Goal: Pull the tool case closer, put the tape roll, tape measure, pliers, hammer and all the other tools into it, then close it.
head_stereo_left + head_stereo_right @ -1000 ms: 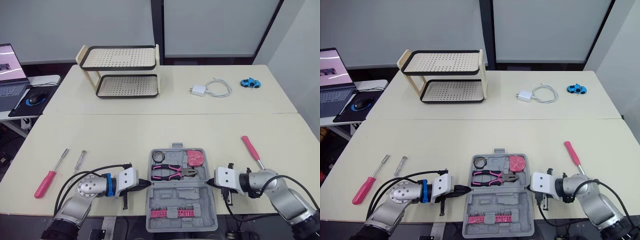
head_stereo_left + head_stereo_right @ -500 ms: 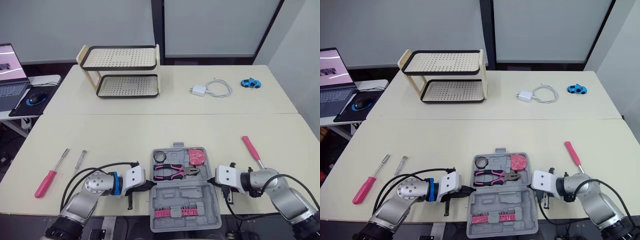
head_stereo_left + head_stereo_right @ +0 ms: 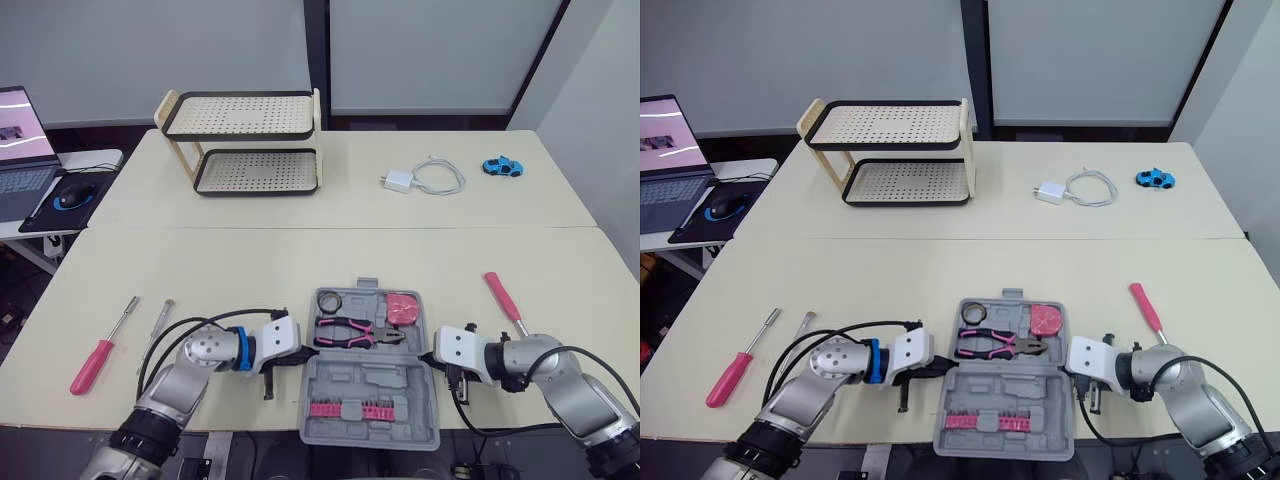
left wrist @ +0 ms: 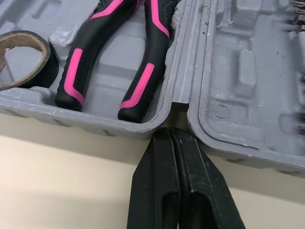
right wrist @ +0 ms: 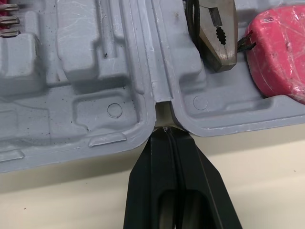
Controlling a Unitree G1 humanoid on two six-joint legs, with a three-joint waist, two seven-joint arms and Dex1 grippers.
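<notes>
The grey tool case [image 3: 372, 380] lies open at the table's front edge. Its far half holds the tape roll [image 3: 332, 303], the pink-handled pliers [image 3: 358, 333] and the pink tape measure [image 3: 403, 309]; the near half holds pink bits [image 3: 347, 410]. My left gripper [image 3: 298, 352] is shut, with its tips [image 4: 172, 136] at the hinge notch on the case's left side. My right gripper [image 3: 436, 361] is shut too, its tips [image 5: 165, 130] at the right hinge notch. The red-handled hammer [image 3: 500, 297] lies to the right of the case. Two screwdrivers [image 3: 92, 365] [image 3: 158, 320] lie at the far left.
A two-tier rack [image 3: 245, 140] stands at the back left of the table. A white charger with cable [image 3: 420, 178] and a blue toy car [image 3: 500, 165] lie at the back right. A laptop [image 3: 20, 140] and mouse [image 3: 68, 196] sit on a side table to the left.
My left gripper has moved right to the case's hinge, and the case has shifted slightly right and away from the front edge. The right gripper has barely moved.
</notes>
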